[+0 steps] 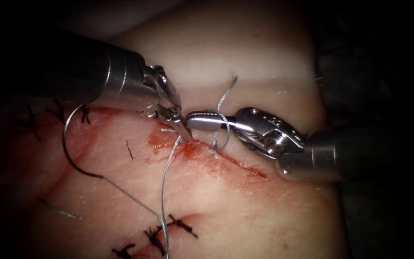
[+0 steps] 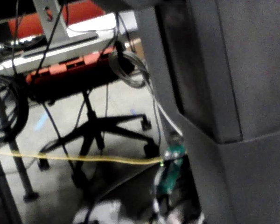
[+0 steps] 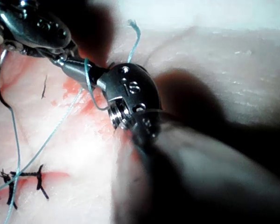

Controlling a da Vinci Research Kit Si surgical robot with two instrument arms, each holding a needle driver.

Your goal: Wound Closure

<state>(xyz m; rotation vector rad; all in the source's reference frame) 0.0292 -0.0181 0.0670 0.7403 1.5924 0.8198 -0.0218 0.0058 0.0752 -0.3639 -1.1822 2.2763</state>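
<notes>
Left claw [image 1: 184, 130]: tips down at the cut [image 1: 226, 160], clenched, apparently on the thread [image 1: 165, 192] | Right claw [image 1: 202, 121]: clenched, thread looped round it, tip just beside the left claw | Curved needle [image 1: 70, 144]: free on the tissue [image 1: 264, 216], left of the cut, nearer the left claw | Red fluid [image 1: 188, 148] beneath both tips.

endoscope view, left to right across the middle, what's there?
Curved steel needle lying on the tissue → left arm's needle driver, its tip down at the thread by the cut → pale grey-blue thread looped around the right tool → right arm's needle driver, jaws shut, its shaft leaving at the right.
</notes>
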